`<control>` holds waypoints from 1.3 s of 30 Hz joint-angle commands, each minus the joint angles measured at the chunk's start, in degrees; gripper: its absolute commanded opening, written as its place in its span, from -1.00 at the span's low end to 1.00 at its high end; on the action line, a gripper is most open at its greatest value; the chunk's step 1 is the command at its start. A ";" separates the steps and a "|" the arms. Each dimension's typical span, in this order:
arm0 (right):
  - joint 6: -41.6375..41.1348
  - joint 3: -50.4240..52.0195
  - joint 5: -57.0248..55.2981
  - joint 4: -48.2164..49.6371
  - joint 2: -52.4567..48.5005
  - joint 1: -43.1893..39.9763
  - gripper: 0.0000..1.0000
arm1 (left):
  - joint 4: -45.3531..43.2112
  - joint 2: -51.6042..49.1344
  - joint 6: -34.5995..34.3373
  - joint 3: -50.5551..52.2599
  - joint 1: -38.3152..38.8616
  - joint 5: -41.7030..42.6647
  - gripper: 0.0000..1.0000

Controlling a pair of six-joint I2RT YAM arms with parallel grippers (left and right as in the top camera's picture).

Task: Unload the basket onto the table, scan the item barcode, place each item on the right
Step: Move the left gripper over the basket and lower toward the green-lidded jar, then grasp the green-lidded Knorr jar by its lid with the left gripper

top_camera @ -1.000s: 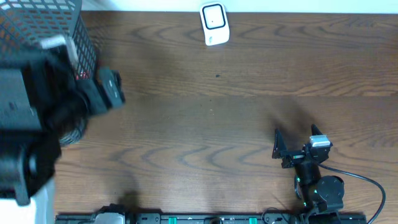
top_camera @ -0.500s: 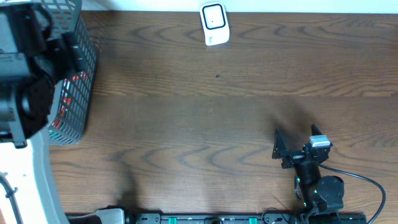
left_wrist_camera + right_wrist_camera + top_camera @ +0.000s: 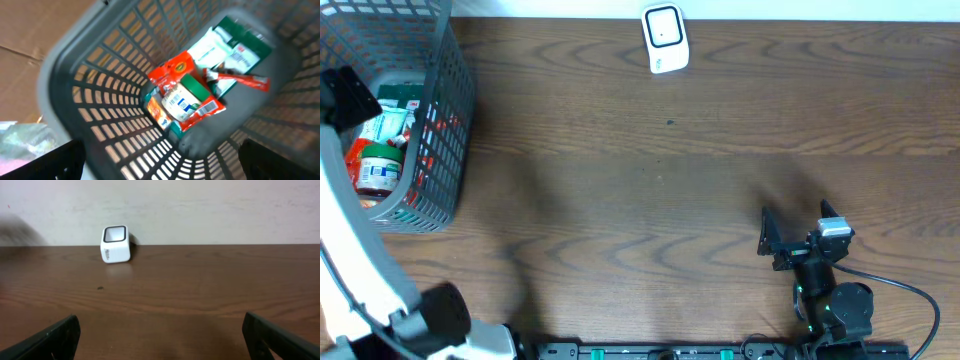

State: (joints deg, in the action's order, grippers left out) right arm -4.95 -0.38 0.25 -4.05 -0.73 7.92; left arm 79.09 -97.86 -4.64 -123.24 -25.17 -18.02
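Note:
A grey mesh basket (image 3: 448, 120) stands at the table's far left corner. In it lie a jar with a green lid (image 3: 187, 97), a red pouch (image 3: 172, 67), a green and white box (image 3: 232, 42) and a thin red stick pack (image 3: 242, 81). My left gripper (image 3: 165, 167) hangs open above the basket (image 3: 110, 100), looking down into it with nothing between its fingers. The white barcode scanner (image 3: 665, 38) sits at the table's far edge. My right gripper (image 3: 795, 225) rests open near the front right, facing the scanner (image 3: 115, 244), and its jaws hold nothing.
The left arm's white link (image 3: 350, 250) runs along the left edge of the overhead view, beside the basket. A black cable (image 3: 905, 290) curls by the right arm's base. Bare wood table (image 3: 650, 180) lies between basket, scanner and right arm.
The left arm has swung off the basket toward the left edge, so the basket's contents now show from overhead. The right arm has not moved.

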 commanded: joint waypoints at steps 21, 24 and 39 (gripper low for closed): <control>0.74 0.07 0.04 -0.24 0.09 -0.44 0.98 | -1.18 -15.80 10.23 5.18 -11.98 21.90 0.96; 0.74 0.07 0.04 -0.24 0.09 -0.44 0.99 | -2.89 -15.93 10.21 7.39 -13.46 22.14 0.96; 0.74 0.07 0.04 -0.24 0.09 -0.44 0.99 | -14.84 -16.02 14.93 21.14 -14.14 27.58 0.95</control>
State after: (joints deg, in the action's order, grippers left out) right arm -4.95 -0.38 0.25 -4.05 -0.73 7.92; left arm 65.06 -113.30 8.08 -102.48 -39.33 6.63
